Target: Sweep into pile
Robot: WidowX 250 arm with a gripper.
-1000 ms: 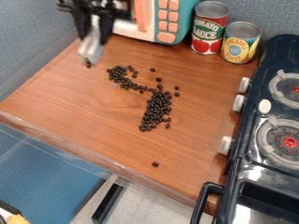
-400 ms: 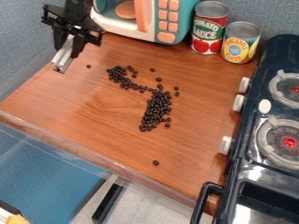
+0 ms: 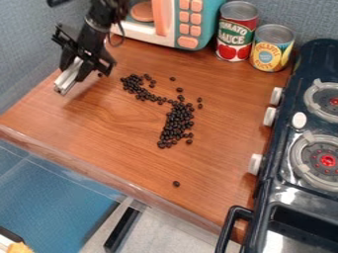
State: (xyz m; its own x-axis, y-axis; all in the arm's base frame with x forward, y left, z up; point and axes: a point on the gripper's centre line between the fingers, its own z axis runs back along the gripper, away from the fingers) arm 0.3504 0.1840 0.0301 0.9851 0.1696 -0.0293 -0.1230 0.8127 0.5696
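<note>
At the upper left, the black gripper [image 3: 78, 71] hangs over the counter's left side, shut on a pale, narrow tool [image 3: 66, 79] that slants down to the left. To its right, dark beans [image 3: 176, 123] lie in a dense cluster near the middle, joined to a thinner curved trail [image 3: 135, 87] running up and left. A few loose beans lie around the trail's right side. One single bean [image 3: 176, 184] rests apart near the front edge, and another is close beside the gripper.
A toy microwave [image 3: 188, 24] stands at the back, with a red can [image 3: 235, 30] and a yellow can [image 3: 271, 48] to its right. The toy stove [image 3: 300, 148] borders the counter [image 3: 99, 133] on the right. A wall runs along the left.
The gripper, holding the pale tool, has moved left and down from beside the microwave, then slightly lower. The bean cluster looks unchanged.
</note>
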